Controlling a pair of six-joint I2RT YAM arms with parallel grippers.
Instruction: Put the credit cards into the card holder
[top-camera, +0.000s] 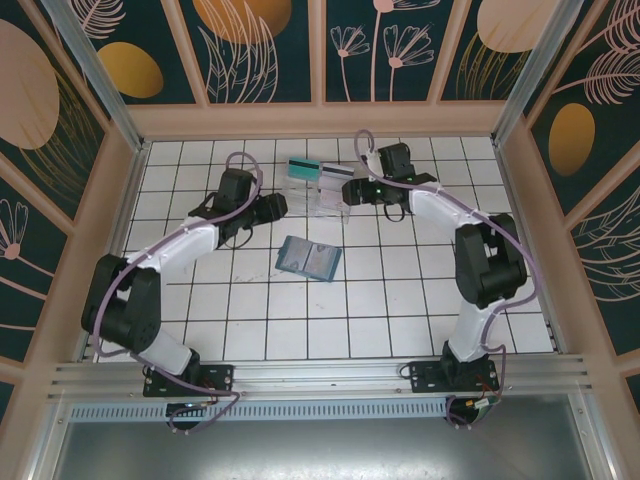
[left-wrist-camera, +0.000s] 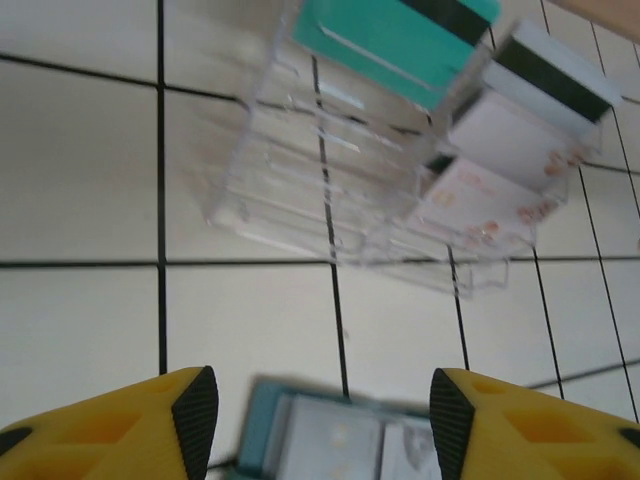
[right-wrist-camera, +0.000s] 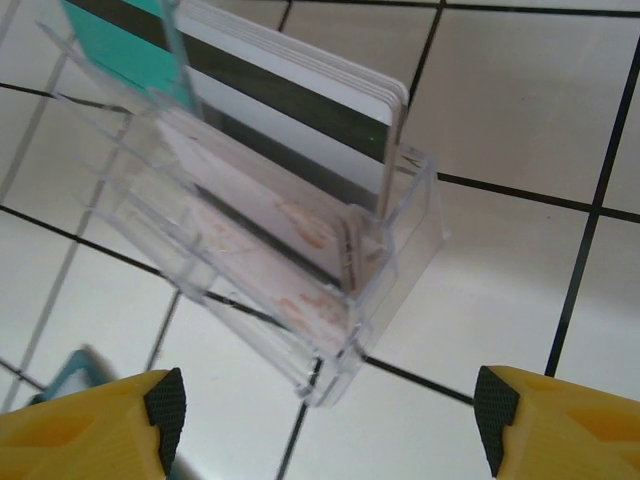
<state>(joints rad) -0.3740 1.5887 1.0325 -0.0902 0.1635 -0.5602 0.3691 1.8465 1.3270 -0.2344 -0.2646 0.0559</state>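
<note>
The left gripper (left-wrist-camera: 322, 412) hangs over the tiles with its jaws wide apart and nothing between them. Just beneath it lies the card holder (top-camera: 308, 258), open and flat on the table, blue-grey side up. It sits near the middle, a little nearer the arms than the clear tray (left-wrist-camera: 280, 190).

Several credit cards stand upright in that tray: the teal card (left-wrist-camera: 390, 40) in a rear slot, the whitish cards (left-wrist-camera: 550, 80) with their dark stripe to the right of it. None has gone into the holder, so I'd judge the task is at its opening step — picking a first card.

The right gripper (right-wrist-camera: 328, 410) faces the tray's end, jaws spread wide and empty. Next, one gripper would have to close on a card's top edge and lift it straight up, without dragging the light tray along.

As for writing, the pale cards lower in the tray carry reddish marks — possibly print, but too blurred to read.
</note>
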